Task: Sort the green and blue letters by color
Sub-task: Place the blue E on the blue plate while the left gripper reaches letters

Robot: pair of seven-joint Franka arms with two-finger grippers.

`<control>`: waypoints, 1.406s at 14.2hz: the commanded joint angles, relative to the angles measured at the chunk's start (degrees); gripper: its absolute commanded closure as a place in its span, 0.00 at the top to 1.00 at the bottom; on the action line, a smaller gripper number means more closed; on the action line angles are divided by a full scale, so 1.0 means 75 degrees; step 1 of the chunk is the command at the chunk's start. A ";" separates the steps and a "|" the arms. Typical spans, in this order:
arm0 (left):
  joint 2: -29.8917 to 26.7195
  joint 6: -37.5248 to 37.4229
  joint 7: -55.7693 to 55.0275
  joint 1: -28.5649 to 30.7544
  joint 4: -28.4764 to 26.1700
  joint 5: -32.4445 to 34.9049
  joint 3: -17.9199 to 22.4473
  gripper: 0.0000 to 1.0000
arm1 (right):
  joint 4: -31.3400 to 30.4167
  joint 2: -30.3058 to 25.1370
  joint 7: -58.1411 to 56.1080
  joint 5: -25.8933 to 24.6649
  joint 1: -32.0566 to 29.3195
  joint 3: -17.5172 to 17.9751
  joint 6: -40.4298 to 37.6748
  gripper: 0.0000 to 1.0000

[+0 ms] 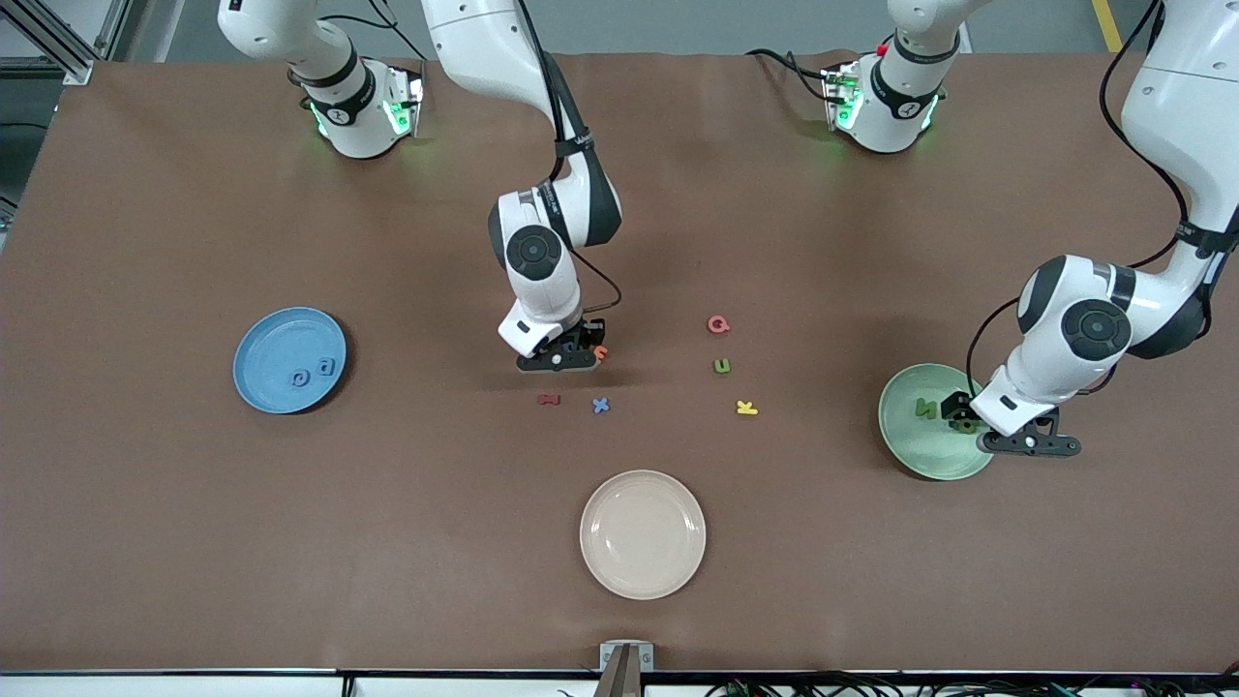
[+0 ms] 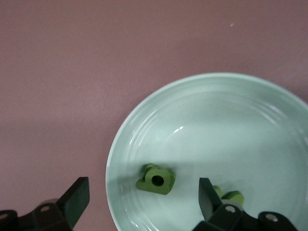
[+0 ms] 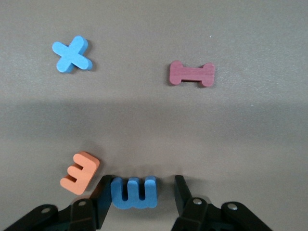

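My right gripper (image 1: 579, 348) is low over the table's middle. In the right wrist view it (image 3: 142, 191) is open astride a blue letter (image 3: 134, 192); one finger touches the letter, the other stands apart. A blue X (image 1: 601, 406) (image 3: 72, 54) lies nearer the front camera. Two blue letters (image 1: 313, 373) lie on the blue plate (image 1: 261, 339). My left gripper (image 1: 971, 420) (image 2: 143, 195) is open over the green plate (image 1: 915, 450) (image 2: 231, 120), above a green letter (image 2: 156, 179) (image 1: 963, 426). A green N (image 1: 927, 408) lies beside it. A green U (image 1: 722, 365) lies on the table.
An orange letter (image 1: 601, 352) (image 3: 80, 172) lies right beside my right gripper's finger. A red I (image 1: 549, 399) (image 3: 191, 73), a pinkish Q (image 1: 717, 324) and a yellow K (image 1: 746, 408) lie on the table. A beige plate (image 1: 643, 533) stands near the front edge.
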 commanded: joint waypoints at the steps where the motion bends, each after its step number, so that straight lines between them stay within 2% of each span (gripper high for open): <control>1: -0.0454 -0.0618 -0.0155 0.0026 0.0018 0.0025 -0.0504 1.00 | 0.0160 0.0155 -0.0106 -0.0079 -0.0157 0.0105 -0.0007 0.41; 3: -0.0559 -0.1239 -0.0680 0.0026 0.0158 -0.0022 -0.1054 1.00 | 0.0148 0.0155 -0.0270 -0.0079 -0.0169 0.0105 -0.0030 0.18; 4: -0.0572 -0.1544 -0.0962 0.0026 0.0229 -0.0022 -0.1323 1.00 | 0.0160 0.0155 -0.0235 -0.0079 -0.0180 0.0105 -0.0042 0.02; 7: -0.0560 -0.2027 -0.1771 -0.0009 0.0382 -0.0022 -0.1981 1.00 | 0.0125 0.0073 -0.0305 -0.0091 -0.0297 0.0000 -0.0322 0.00; 8: -0.0537 -0.2039 -0.1889 -0.0009 0.0382 -0.0022 -0.2110 1.00 | 0.0125 0.0026 -0.0468 -0.0126 -0.0333 -0.0209 -0.0764 0.00; 10: -0.0502 -0.2039 -0.2217 -0.0091 0.0335 -0.0022 -0.2356 1.00 | 0.0067 -0.0032 -0.1343 -0.0243 -0.0275 -0.0911 -0.1724 0.00; 12: -0.0501 -0.2039 -0.2650 -0.0348 0.0312 -0.0022 -0.2392 1.00 | -0.0109 -0.0068 -0.2631 -0.0243 -0.0205 -0.1824 -0.2687 0.00; 14: -0.0478 -0.2039 -0.3188 -0.0734 0.0288 -0.0022 -0.2392 1.00 | -0.0506 -0.0056 -0.4222 -0.0255 -0.0169 -0.2668 -0.3087 0.00; 16: -0.0385 -0.2039 -0.3762 -0.1168 0.0288 0.0001 -0.2392 1.00 | -0.1068 -0.0033 -0.5887 -0.0244 -0.0250 -0.3314 -0.3078 0.00; 17: -0.0373 -0.2039 -0.4102 -0.1425 0.0300 0.0013 -0.2392 1.00 | -0.1291 -0.0021 -0.6812 -0.0243 -0.0402 -0.3584 -0.3054 0.00; 20: -0.0081 -0.1958 -0.4712 -0.1953 0.0347 0.0118 -0.2381 1.00 | -0.1585 -0.0021 -0.8713 -0.0255 -0.1278 -0.3867 -0.3089 0.00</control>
